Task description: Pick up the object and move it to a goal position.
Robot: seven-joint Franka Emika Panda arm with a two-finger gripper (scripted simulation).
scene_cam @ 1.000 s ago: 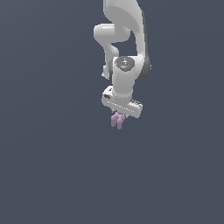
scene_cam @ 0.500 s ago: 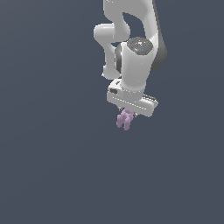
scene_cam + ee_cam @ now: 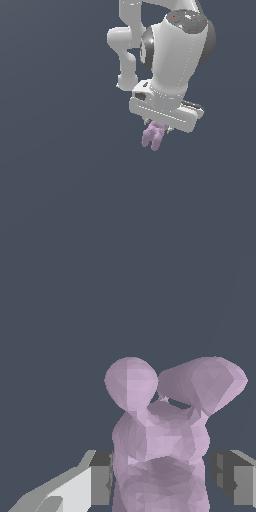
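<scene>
One lilac object [image 3: 151, 136] w/ 2 lobes, clamped between gripper [image 3: 159, 128] jaws.

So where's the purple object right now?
In the exterior view the purple object hangs just below the gripper, a little right of centre. The wrist view shows it between the fingers.

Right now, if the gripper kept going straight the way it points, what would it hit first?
Nothing shows in that line. The gripper points down with the purple object between its fingers, and only plain grey lies beyond it; depth is unclear.
</scene>
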